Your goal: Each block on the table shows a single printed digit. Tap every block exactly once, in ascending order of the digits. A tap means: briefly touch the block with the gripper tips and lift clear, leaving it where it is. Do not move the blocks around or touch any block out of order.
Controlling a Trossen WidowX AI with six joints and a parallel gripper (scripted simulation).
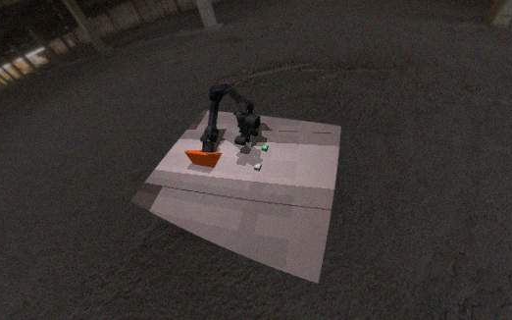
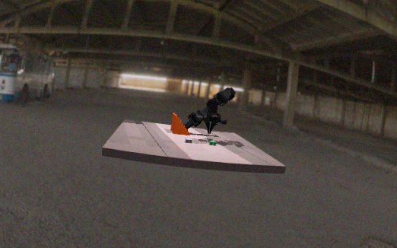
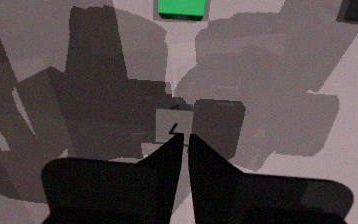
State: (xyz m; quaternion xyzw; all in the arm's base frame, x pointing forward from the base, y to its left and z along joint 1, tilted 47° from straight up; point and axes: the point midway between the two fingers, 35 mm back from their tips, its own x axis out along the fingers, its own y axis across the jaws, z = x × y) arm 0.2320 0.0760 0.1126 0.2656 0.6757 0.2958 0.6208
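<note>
My gripper (image 2: 209, 131) (image 3: 186, 139) is shut with nothing between its fingers, pointing down. In the wrist view its tips overlap the lower right edge of a light grey block (image 3: 167, 119), covering part of its dark digit; whether they touch it I cannot tell. A green block (image 1: 265, 147) (image 2: 212, 143) (image 3: 181, 7) lies apart from it, at the top of the wrist view, its digit out of frame. A third, grey-white block (image 1: 258, 167) (image 2: 188, 141) (image 3: 357, 11) is cut off at the wrist view's top right corner, its digit not readable.
An orange wedge-shaped piece (image 1: 203, 158) (image 2: 178, 125) stands beside the arm's base on the pale table (image 1: 286, 231) (image 2: 142, 149). The arm's shadows fall over the table around the blocks.
</note>
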